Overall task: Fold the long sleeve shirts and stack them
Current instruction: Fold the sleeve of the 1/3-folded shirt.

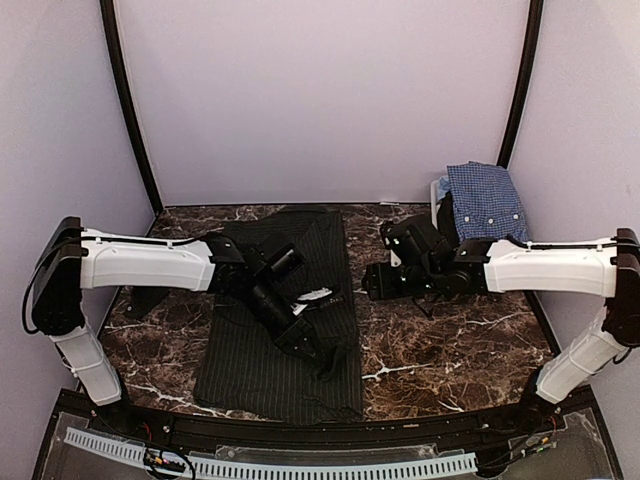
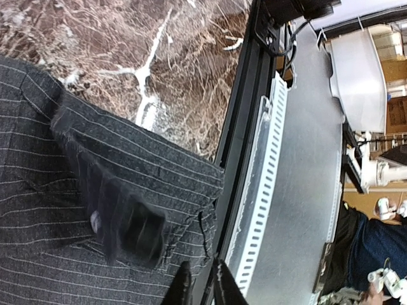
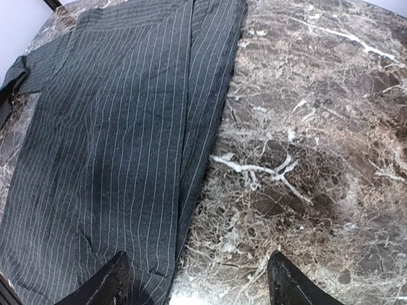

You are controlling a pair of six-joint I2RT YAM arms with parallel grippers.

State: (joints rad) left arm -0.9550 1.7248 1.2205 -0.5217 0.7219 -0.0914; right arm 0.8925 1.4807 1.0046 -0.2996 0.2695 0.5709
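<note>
Progress entry. The black pinstripe shirt (image 1: 240, 365) lies flat on the desk (image 1: 450, 330), centre-left in the top view. It has one long edge folded over along its right side. A cuff (image 2: 121, 222) with a small white button is turned onto the body near the lower right corner. I judge the lengthwise folds only half done and the crosswise folds not yet made.

The blue check shirt (image 1: 485, 200) sits bunched at the upper right of the top view, well apart from the black one and unfolded. Nothing is stacked, so I put the task at under half.

My left gripper (image 2: 202, 287) is low over the shirt's lower right corner. Its fingers are close together with a thin gap, and I cannot tell whether cloth is pinched. My right gripper (image 3: 197, 286) hovers over the shirt's right edge and the bare marble beside it, fingers spread wide, holding nothing
</note>
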